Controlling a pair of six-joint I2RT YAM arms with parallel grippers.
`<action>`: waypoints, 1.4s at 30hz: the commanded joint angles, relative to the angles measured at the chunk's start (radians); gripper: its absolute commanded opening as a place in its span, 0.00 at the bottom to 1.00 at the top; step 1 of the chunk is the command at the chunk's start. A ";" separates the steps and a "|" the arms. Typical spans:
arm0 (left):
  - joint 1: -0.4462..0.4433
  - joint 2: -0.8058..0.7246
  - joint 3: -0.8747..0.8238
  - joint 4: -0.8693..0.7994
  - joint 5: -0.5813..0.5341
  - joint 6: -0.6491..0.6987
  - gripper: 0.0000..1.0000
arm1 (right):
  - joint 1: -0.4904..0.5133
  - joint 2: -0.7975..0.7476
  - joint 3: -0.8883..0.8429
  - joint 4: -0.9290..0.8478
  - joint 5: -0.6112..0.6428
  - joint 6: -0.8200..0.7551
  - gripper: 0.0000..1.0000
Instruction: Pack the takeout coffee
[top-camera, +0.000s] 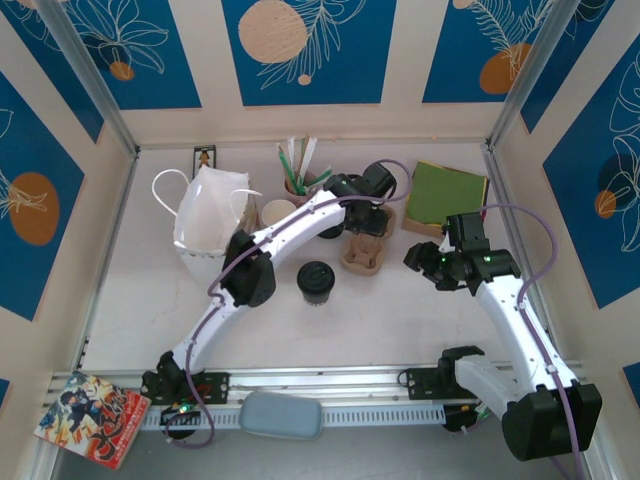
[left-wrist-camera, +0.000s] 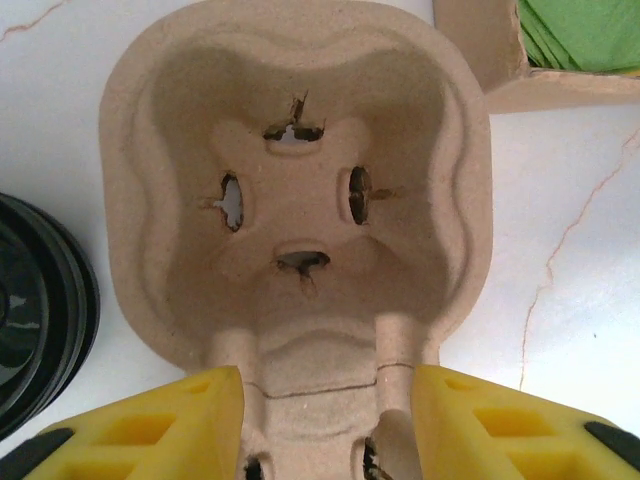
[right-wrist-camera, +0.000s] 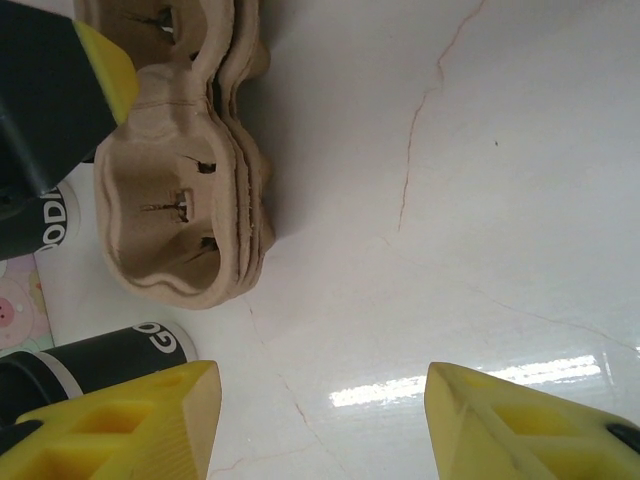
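Nearest us, off the near-left corner of the worktop (top-camera: 140, 300), lies a comic book (top-camera: 92, 418), and a grey pad (top-camera: 282, 414) rests along the near edge between the two arm bases.

A little farther in, about midway between the left and right edges, stands the takeout coffee (top-camera: 315, 282). It is upright on bare worktop with its black lid on and is clear of both arms; the left forearm crosses just behind it. Off to its right, nearer the right edge, the right fingers (top-camera: 415, 260) hover over bare worktop, held well apart with nothing between them.

Just beyond the coffee and slightly right sits the pulp cup carrier (top-camera: 362, 256) (left-wrist-camera: 300, 150), and the cell we see is empty. The left fingers (top-camera: 365, 228) are just above it. In the left wrist view the yellow tips straddle the narrow waist between two cells, about half open, and do not yet have hold of the carrier. A second lidded black coffee cup stands just beside the carrier.

Farther back, toward the far-left corner, the white paper bag (top-camera: 205, 215) stands mouth up. Right of it stands an unlidded cup (top-camera: 275, 212), then a cup of straws (top-camera: 297, 186) near the far edge. Toward the far-right corner, green napkins (top-camera: 447, 190) sit in a cardboard tray.
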 joint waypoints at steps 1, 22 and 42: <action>-0.013 0.034 0.035 0.019 0.018 0.029 0.48 | -0.008 0.002 -0.015 -0.009 -0.029 -0.016 0.57; -0.034 0.049 0.029 -0.098 -0.048 0.079 0.45 | -0.021 0.005 -0.033 0.003 -0.044 -0.021 0.58; -0.049 0.025 0.010 -0.218 -0.042 0.028 0.52 | -0.023 0.009 -0.041 0.011 -0.049 -0.014 0.58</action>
